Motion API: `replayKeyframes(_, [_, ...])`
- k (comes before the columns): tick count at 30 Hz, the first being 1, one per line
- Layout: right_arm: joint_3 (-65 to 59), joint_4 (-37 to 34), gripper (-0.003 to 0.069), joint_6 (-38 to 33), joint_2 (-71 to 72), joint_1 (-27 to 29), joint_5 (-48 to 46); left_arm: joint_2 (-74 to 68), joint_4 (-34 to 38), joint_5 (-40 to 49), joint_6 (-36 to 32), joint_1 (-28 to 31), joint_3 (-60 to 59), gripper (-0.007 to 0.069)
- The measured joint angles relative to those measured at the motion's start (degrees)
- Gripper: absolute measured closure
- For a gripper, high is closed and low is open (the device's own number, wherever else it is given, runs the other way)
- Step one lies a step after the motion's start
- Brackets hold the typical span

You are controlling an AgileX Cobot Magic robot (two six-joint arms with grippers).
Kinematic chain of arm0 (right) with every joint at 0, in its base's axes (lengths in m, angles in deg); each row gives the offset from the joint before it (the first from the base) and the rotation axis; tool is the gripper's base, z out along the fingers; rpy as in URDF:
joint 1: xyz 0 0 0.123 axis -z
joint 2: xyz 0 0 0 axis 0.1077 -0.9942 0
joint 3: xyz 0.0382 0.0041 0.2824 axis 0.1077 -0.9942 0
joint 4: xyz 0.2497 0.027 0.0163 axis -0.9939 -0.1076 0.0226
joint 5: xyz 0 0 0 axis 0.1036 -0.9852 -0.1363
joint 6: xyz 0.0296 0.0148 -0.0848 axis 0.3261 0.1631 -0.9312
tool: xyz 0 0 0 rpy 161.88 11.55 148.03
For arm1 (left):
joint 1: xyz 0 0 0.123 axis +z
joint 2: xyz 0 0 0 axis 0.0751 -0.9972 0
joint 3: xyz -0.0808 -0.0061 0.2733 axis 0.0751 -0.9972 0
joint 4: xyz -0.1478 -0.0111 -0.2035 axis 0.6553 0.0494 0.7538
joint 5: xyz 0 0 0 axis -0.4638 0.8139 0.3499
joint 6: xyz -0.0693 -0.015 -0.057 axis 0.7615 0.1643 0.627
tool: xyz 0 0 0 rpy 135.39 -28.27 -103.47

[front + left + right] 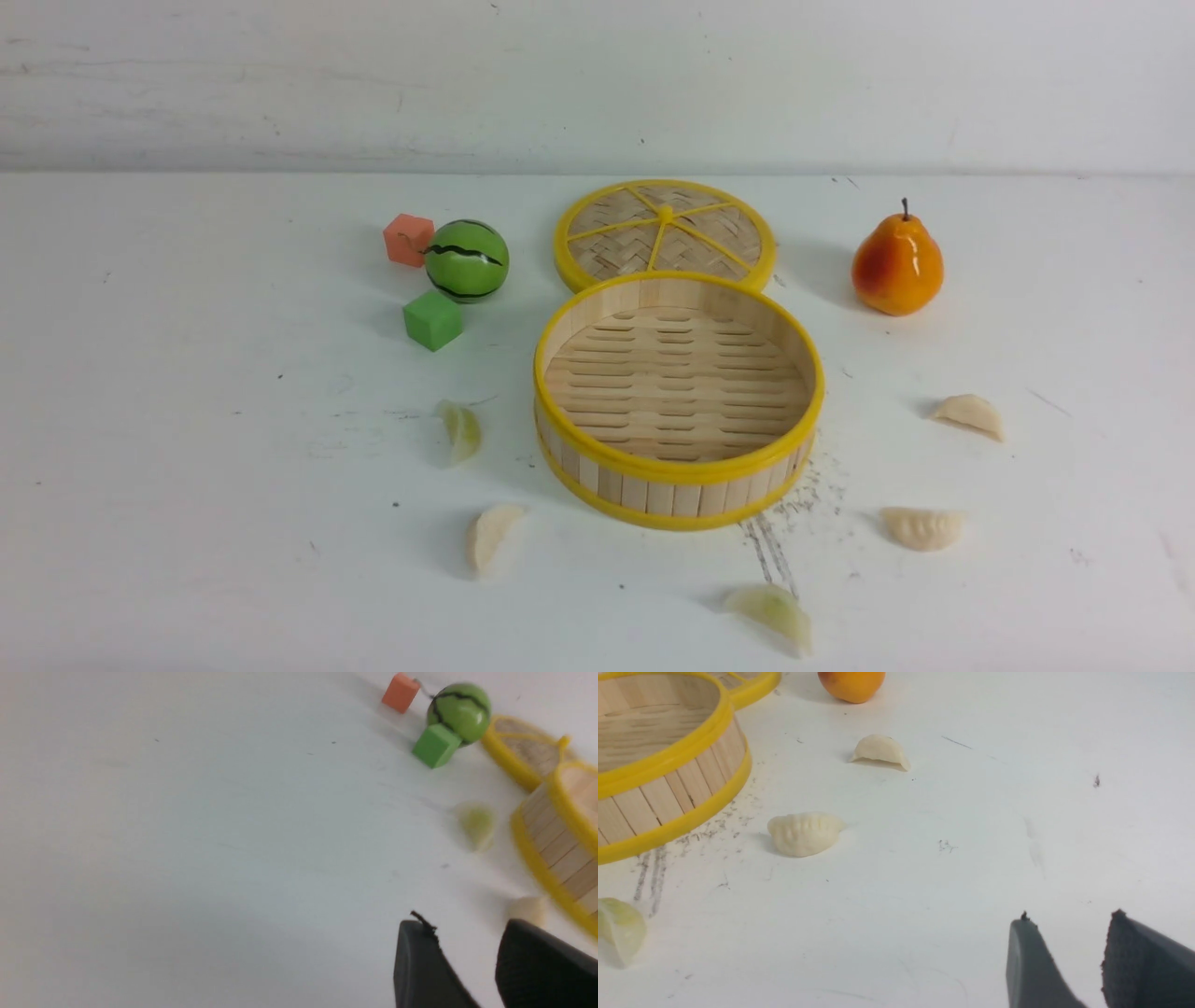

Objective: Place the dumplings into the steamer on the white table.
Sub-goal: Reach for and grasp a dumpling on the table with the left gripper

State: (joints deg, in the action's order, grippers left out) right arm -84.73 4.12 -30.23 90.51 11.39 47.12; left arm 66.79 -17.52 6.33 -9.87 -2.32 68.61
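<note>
While all five dumplings (921, 527) lie on the white table (187, 467) around the empty steamer (679, 471) at centre frame | step, judged: first pick not yet begun | left gripper (467, 927), right gripper (1071, 918): jaws parted, empty | next: likely lower over a near dumpling, then close.

A woven yellow-rimmed lid (665, 233) is seen lying flat at the back, flanked on the right by an orange pear (897, 266) and on the left by a striped green ball (467, 260), with an orange cube (408, 239) just behind that ball and a green cube (433, 320) just in front of it.
</note>
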Motion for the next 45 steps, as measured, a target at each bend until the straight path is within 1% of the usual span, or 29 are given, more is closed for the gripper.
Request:
replayKeyframes(1, [0.0, -1.9, 0.0419, 0.9, 0.0, 0.0, 0.0, 0.0, 5.3, -0.7, 3.2, 0.0, 0.0, 0.0387])
replayKeyframes(2, [0.0, -2.3, 0.0419, 1.3, 0.0, 0.0, 0.0, 0.0, 7.6, -0.8, 3.9, 0.0, 0.0, 0.0387])
replayKeyframes(3, [0.0, -8.2, 0.0419, 4.4, 0.0, 0.0, -0.1, 0.0, 17.5, -1.7, 10.4, 0.0, 0.0, 0.0387])
replayKeyframes(5, [0.0, -16.3, 0.0419, 9.5, 0.0, 0.0, -0.5, 0.0, 29.5, -2.5, 16.2, 0.0, 0.0, 0.0387])
replayKeyframes(8, [-0.3, -30.0, 0.0419, 18.6, 0.0, 0.0, -1.1, 0.0, 40.7, -3.2, 20.4, 0.0, 0.0, 0.0387])
replayKeyframes(9, [-0.4, -32.7, 0.0419, 20.3, 0.0, 0.0, -1.2, 0.0, 41.7, -3.4, 20.6, 0.0, 0.0, 0.0387])
replayKeyframes(10, [-0.5, -37.4, 0.0419, 23.0, 0.0, 0.0, -1.2, 0.0, 43.9, -3.5, 20.4, 0.0, 0.0, 0.0387])
replayKeyframes(13, [-0.5, -42.8, 0.0419, 25.2, 0.0, 0.0, -1.1, 0.0, 45.7, -3.9, 18.9, 0.0, 0.0, 0.0387])
replayKeyframes(16, [-0.5, -43.4, 0.0419, 24.9, 0.0, 0.0, -1.0, 0.0, 46.1, -3.7, 18.3, 0.0, 0.0, 0.0387])
replayKeyframes(19, [-0.5, -43.7, 0.0419, 23.2, 0.0, 0.0, -0.9, 0.0, 46.1, -1.3, 16.3, 0.0, 0.6, 0.0387])
replayKeyframes(21, [-0.5, -44.4, 0.0419, 21.7, 0.0, 0.0, -1.0, 0.0, 45.9, 0.9, 11.9, 0.0, 3.2, 0.0387])
replayKeyframes(22, [-0.4, -45.6, 0.0419, 19.8, 0.0, 0.0, -1.0, 0.0, 45.4, 2.5, 7.3, 0.0, 5.9, 0.0387])
replayKeyframes(23, [-0.3, -45.6, 0.0419, 19.5, 0.0, 0.0, -1.1, 0.0, 45.3, 2.8, 6.4, 0.0, 6.4, 0.0387])
replayKeyframes(24, [0.9, -47.3, 0.0419, 15.9, 0.0, 0.0, -1.3, 0.0, 43.8, 5.0, -2.4, 0.0, 11.4, 0.0387])
replayKeyframes(26, [4.1, -48.7, 0.0419, 9.6, 0.0, 0.0, -1.0, -0.1, 40.2, 7.5, -10.9, 0.0, 17.6, 0.0391])
replayKeyframes(27, [4.5, -48.8, 0.0419, 8.9, 0.0, 0.0, -0.9, -0.1, 39.7, 7.5, -10.9, 0.0, 17.6, 0.0393])
replayKeyframes(28, [8.7, -49.0, 0.0425, 2.2, 0.0, 0.0, 0.3, -1.5, 34.3, 10.2, -15.3, 0.0, 23.4, 0.0412])
replayKeyframes(29, [11.4, -49.0, 0.0438, -1.6, -0.2, 0.0, 1.1, -3.2, 31.2, 11.8, -16.0, 0.0, 26.0, 0.0431])
replayKeyframes(30, [13.1, -49.0, 0.0451, -3.8, -0.8, 0.0, 1.6, -4.9, 27.8, 14.0, -16.3, 0.0, 28.6, 0.0451])
replayKeyframes(31, [14.2, -49.0, 0.0467, -5.3, -1.3, 0.0, 1.8, -5.8, 26.0, 15.0, -16.0, 0.0, 30.5, 0.0461])
replayKeyframes(32, [17.2, -49.0, 0.0492, -8.9, -2.7, 0.0, 2.3, -7.9, 21.3, 17.1, -16.0, 0.0, 33.1, 0.0484])
replayKeyframes(33, [22.2, -48.9, 0.0555, -14.8, -7.0, 0.0, 2.2, -12.8, 13.7, 22.7, -13.4, 0.0, 37.9, 0.0542])
replayKeyframes(35, [28.7, -48.1, 0.0639, -21.1, -12.6, 0.0, 0.0, -17.4, 4.8, 27.4, -10.3, 0.0, 43.1, 0.0601])
replayKeyframes(36, [30.7, -47.7, 0.0656, -23.7, -15.3, 0.0, -1.2, -19.1, 2.3, 28.8, -9.1, 0.0, 44.4, 0.0625])
replayKeyframes(37, [34.8, -46.9, 0.0673, -27.0, -19.6, 0.0, -4.4, -21.3, -2.2, 30.9, -7.1, -0.1, 46.6, 0.0638])
replayKeyframes(38, [37.6, -46.0, 0.0677, -28.9, -22.5, 0.0, -7.0, -22.2, -4.2, 32.0, -5.8, -0.4, 47.9, 0.0638])
replayKeyframes(40, [44.5, -43.7, 0.0678, -31.9, -30.5, -0.1, -15.2, -25.4, -11.0, 35.3, -3.2, -2.4, 50.8, 0.0638])
replayKeyframes(42, [48.7, -41.4, 0.0678, -32.5, -36.0, -0.7, -20.9, -27.7, -14.6, 38.6, -2.1, -5.0, 52.6, 0.0638])
replayKeyframes(45, [54.3, -37.3, 0.0678, -32.3, -45.2, -4.0, -27.1, -33.4, -19.9, 45.8, -1.4, -9.9, 54.8, 0.0638])
